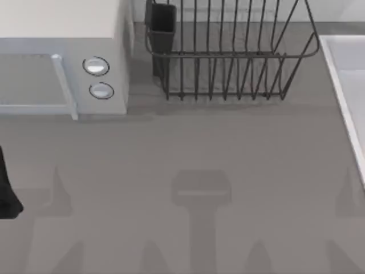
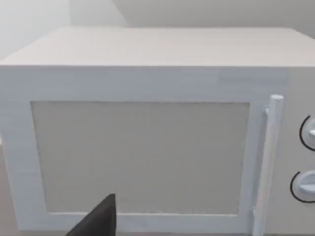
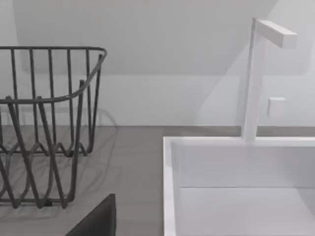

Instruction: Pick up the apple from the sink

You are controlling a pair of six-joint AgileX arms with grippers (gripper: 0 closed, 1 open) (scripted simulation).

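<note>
- The sink [image 3: 169, 187] is the landmark here. In the right wrist view its pale rim and near wall stand ahead, with the tall white faucet [image 3: 251, 83] rising from its far rim.
- The apple's exact spot cannot be told. By the task it lies in the sink, but the part of the basin floor behind the near wall is hidden.
- The right gripper [image 3: 98, 221] hangs short of the sink, on the side toward the dark wire rack [image 3: 49, 123]. Whether it is spread or pressed together cannot be told.
- The step in hand looks like the approach, and nothing is grasped yet.
- To do it well, the right arm should rise and carry over the sink's rim until the basin floor comes into sight. It should confirm the red fruit before descending.
- The drop should be straight down, jaws wide, clear of the faucet and the sink walls. A glossy, rounded fruit probably slips under an off-centre pinch, so the closure should be centred on it.
- In the top view the sink's rim [image 1: 336, 80] runs along the table's right edge, with the wire rack just beside it.
- The left arm [image 1: 7, 191] sits parked far across the table from the sink. The left gripper [image 2: 98, 221] faces the white box with two knobs [image 2: 147, 147], and its state cannot be told.
</note>
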